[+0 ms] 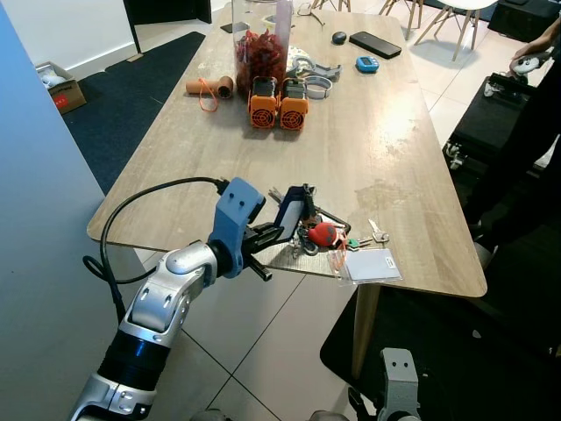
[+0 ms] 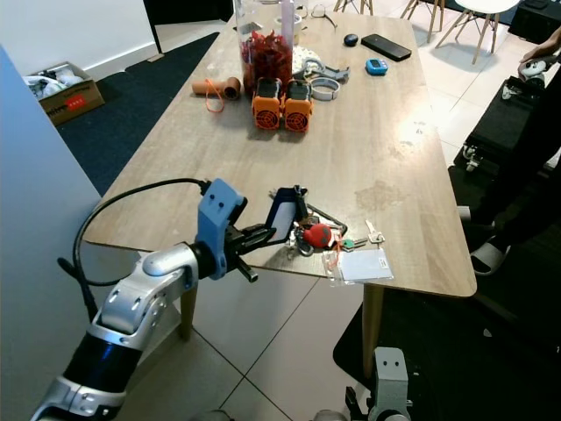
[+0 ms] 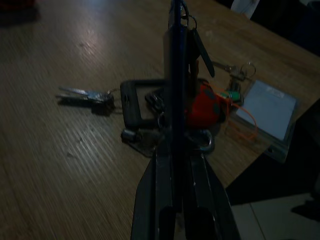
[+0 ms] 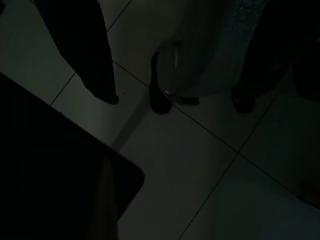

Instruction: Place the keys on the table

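The bunch of keys (image 1: 323, 235) lies on the wooden table (image 1: 377, 149) at its near edge, with a red fob (image 3: 205, 106), several loose keys and a clear card holder (image 1: 372, 265). A flat dark blue tag (image 1: 289, 213) of the bunch stands upright off the tabletop. My left gripper (image 1: 287, 227) reaches in from the near left and is shut on this tag, its fingers (image 3: 150, 200) pressed to both sides. One more key (image 3: 85, 95) lies on the wood beside the bunch. My right gripper (image 4: 185, 75) hangs idle above the tiled floor, fingers apart.
Farther up the table stand two orange fans (image 1: 279, 103), a jar of red pieces (image 1: 260, 53), a phone (image 1: 375, 44) and small items. A person (image 1: 536, 105) stands at the far right. A grey panel (image 1: 35, 219) rises close on my left.
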`<state>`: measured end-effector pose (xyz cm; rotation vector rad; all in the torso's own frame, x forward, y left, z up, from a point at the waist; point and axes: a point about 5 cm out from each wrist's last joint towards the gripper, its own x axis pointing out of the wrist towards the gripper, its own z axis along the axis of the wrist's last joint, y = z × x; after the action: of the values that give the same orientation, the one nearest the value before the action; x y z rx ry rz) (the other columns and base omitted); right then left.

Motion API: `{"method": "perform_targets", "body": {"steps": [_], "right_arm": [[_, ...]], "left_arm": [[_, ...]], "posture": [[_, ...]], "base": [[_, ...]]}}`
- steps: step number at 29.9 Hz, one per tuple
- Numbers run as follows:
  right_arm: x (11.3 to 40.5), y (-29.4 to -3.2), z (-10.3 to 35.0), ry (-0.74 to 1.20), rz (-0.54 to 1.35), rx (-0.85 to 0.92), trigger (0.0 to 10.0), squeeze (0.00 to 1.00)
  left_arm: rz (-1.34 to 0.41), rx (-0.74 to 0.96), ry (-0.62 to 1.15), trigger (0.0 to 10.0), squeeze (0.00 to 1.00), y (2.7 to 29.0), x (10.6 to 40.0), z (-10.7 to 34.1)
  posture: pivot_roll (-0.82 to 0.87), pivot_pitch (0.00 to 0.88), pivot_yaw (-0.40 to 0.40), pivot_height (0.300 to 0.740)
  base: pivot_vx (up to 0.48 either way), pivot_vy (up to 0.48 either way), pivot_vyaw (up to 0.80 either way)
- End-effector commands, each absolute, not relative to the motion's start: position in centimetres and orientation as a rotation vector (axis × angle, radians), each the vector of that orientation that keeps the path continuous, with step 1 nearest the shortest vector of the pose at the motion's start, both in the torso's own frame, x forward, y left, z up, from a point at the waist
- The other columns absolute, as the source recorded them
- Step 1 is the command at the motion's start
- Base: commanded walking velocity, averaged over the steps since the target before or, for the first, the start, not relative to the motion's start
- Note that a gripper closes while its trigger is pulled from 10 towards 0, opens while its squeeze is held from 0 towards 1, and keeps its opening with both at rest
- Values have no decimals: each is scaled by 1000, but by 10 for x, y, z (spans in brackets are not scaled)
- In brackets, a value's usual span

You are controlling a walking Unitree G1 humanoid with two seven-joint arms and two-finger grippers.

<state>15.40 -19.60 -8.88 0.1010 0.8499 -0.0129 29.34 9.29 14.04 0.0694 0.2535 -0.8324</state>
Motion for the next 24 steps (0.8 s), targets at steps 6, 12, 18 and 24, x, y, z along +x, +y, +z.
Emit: {"method": "perform_targets", "body": {"steps": [6, 12, 18, 24], "right_arm": [[151, -196, -90, 859, -27, 110, 10000, 0], [151, -196, -90, 859, -29, 112, 10000, 0], [151, -196, -90, 859, -32, 116, 10000, 0], [152, -196, -90, 859, -33, 118, 10000, 0]], "left_arm": [[-782, -24, 402, 10000, 0, 98, 296, 139], [-792, -56, 476, 10000, 0, 98, 295, 140], [-789, -100, 561, 10000, 0, 100, 293, 139], [-784, -207, 644, 10000, 0, 99, 291, 138]], "posture": [[35, 80, -32, 740], [37, 78, -29, 740], [37, 76, -28, 740], [37, 74, -29, 740]], "base": [[0, 0, 0], [0, 0, 0], [0, 0, 0], [0, 0, 0]]}}
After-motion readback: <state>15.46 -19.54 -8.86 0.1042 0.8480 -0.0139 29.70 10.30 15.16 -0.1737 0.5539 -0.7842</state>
